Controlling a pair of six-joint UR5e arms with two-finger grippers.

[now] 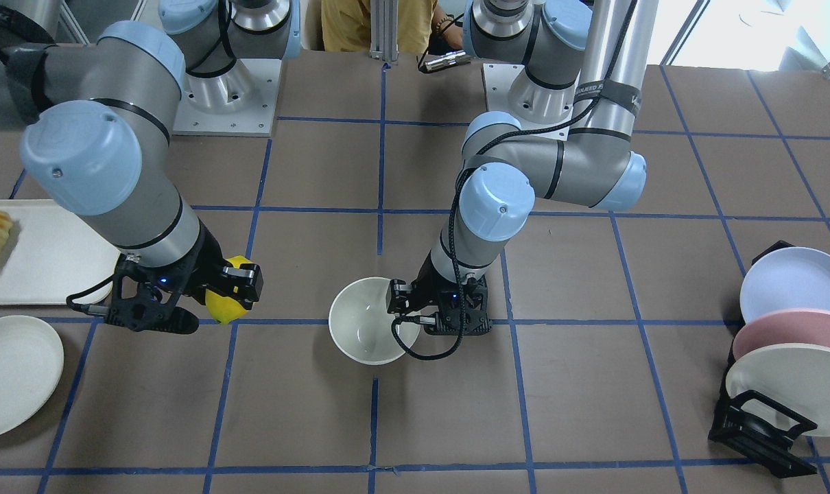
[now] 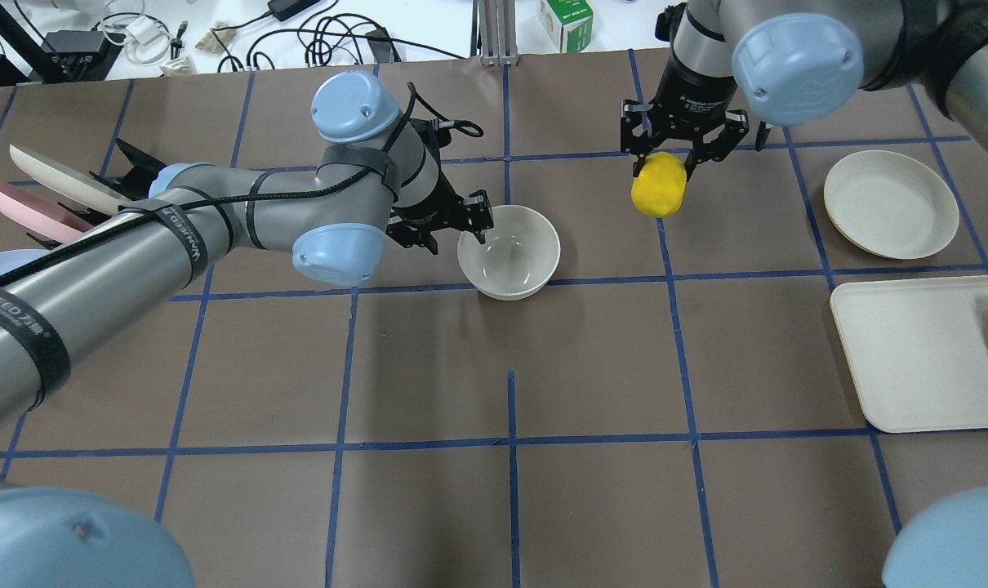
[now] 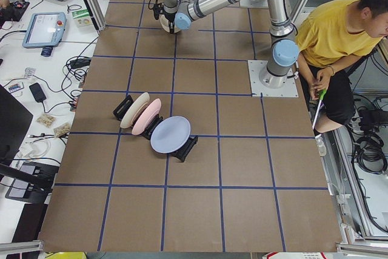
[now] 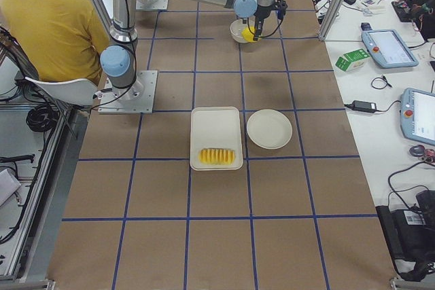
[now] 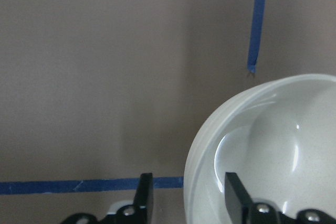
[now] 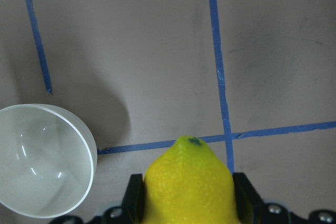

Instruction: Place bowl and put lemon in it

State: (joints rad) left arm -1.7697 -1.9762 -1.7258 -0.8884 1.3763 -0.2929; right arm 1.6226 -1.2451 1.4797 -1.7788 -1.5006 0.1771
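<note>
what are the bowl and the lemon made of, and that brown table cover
The bowl looks like glazed ceramic or glossy melamine: off-white, sharp highlights inside. The lemon has finely pitted, bright yellow skin with a greenish tip; real or plastic, I cannot tell. The table cover looks like matte brown paper or card.

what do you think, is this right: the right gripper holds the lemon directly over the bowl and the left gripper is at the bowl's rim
Not quite. The right gripper does hold the lemon, but not directly over the bowl: it hangs off to the side, over the table. The overhead exterior view shows the gap between them. The left gripper is at the bowl's rim, as you said.
</note>
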